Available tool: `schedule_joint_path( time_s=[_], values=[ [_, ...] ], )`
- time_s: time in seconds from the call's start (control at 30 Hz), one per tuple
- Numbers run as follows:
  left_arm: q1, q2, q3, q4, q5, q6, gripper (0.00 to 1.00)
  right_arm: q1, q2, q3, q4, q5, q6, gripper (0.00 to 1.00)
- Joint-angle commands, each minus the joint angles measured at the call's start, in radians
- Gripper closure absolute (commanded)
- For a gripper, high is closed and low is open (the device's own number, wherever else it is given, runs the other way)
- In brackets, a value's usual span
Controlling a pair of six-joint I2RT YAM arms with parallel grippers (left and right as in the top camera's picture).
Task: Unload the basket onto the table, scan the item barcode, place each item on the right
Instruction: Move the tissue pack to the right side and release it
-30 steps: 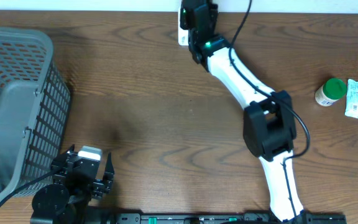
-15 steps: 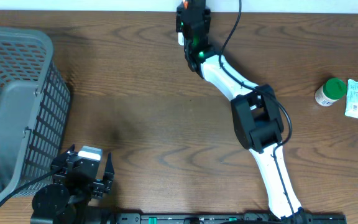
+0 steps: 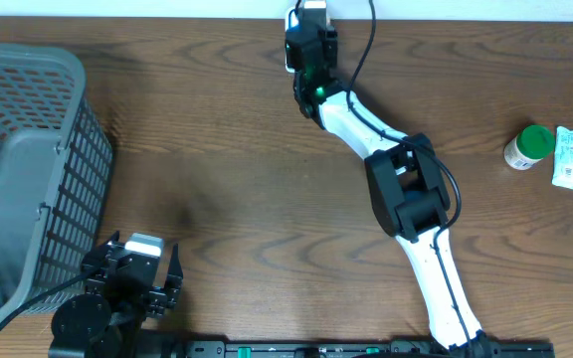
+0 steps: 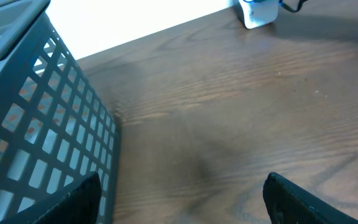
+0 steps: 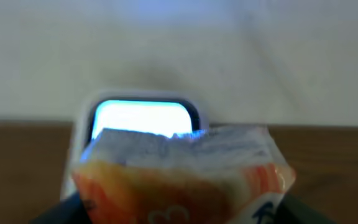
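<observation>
Wooden table (image 3: 217, 199): from above the right claw (image 3: 307, 22) hides its load; its wrist view shows it holding an orange-white packet (image 5: 179, 177) before the lit scanner (image 5: 143, 115). Left claw (image 4: 185, 202) is wide.

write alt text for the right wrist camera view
A crinkled orange-and-white packet fills the lower frame, held close before a white scanner glowing blue-white. Behind are the brown table and a pale wall; all blurry.
</observation>
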Motion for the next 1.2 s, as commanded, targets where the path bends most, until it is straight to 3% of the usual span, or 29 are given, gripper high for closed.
schedule_joint_path(
  time_s=[0.0, 0.17, 0.4, 0.57, 0.7, 0.83, 1.03, 1.17],
  values=[
    [0.004, -0.002, 0.003, 0.002, -0.008, 0.005, 0.16, 0.015, -0.177, 0.021, -0.163, 0.034, -0.005, 0.45],
    [0.004, -0.002, 0.003, 0.002, -0.008, 0.005, 0.16, 0.005, -0.354, 0.021, -0.565, 0.033, 0.144, 0.46],
    [0.004, -0.002, 0.003, 0.002, -0.008, 0.005, 0.16, -0.1, -0.521, 0.021, -1.211, -0.018, 0.533, 0.51],
    [0.004, -0.002, 0.003, 0.002, -0.008, 0.005, 0.16, -0.224, -0.521, 0.005, -1.481, -0.029, 0.645, 0.58],
    [0.004, -0.002, 0.003, 0.002, -0.008, 0.005, 0.16, -0.359, -0.521, -0.069, -1.518, -0.026, 0.652, 0.51],
    [0.004, -0.002, 0.003, 0.002, -0.008, 0.005, 0.16, -0.523, -0.52, -0.221, -1.429, -0.033, 0.652, 0.44],
    [0.004, -0.002, 0.003, 0.002, -0.008, 0.005, 0.16, -0.726, -0.519, -0.473, -1.296, -0.082, 0.652, 0.58],
    [0.004, -0.002, 0.003, 0.002, -0.008, 0.005, 0.16, -0.836, -0.519, -0.544, -1.227, -0.196, 0.647, 0.58]
  ],
)
